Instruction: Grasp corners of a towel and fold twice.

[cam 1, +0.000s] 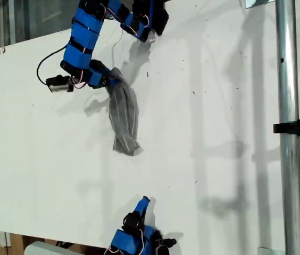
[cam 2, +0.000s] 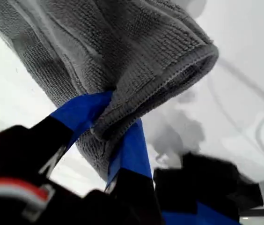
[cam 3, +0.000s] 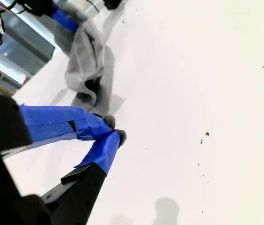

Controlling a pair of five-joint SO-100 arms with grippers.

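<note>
Blue-taped fingers [cam 2: 122,154] of my first gripper [cam 2: 106,129] fill the first wrist view, clamped on a bunched fold of the towel [cam 2: 122,51], grey ribbed cloth with a stitched hem wrapping over the jaw tips. Which corner is pinched, cannot tell. In the exterior view my first gripper [cam 1: 109,81] sits near the top, toward the exterior view's left, and the towel [cam 1: 124,118] hangs from it as a crumpled, twisted strip, its lower end resting on the white table [cam 1: 219,133]. Pale stripes run along the strip's length. Towel is not laid flat; no neat fold visible. My second gripper [cam 1: 144,201] is at the bottom edge of the exterior view, well apart from the towel, pointing up toward it, holding nothing. In the second wrist view my second gripper [cam 3: 115,130] has its blue fingertips [cam 3: 106,123] pressed together, tips touching, just above bare table, with the towel [cam 3: 86,61] farther off and the other arm behind it. Metal pole [cam 1: 290,133] stands along the exterior view's right.
</note>
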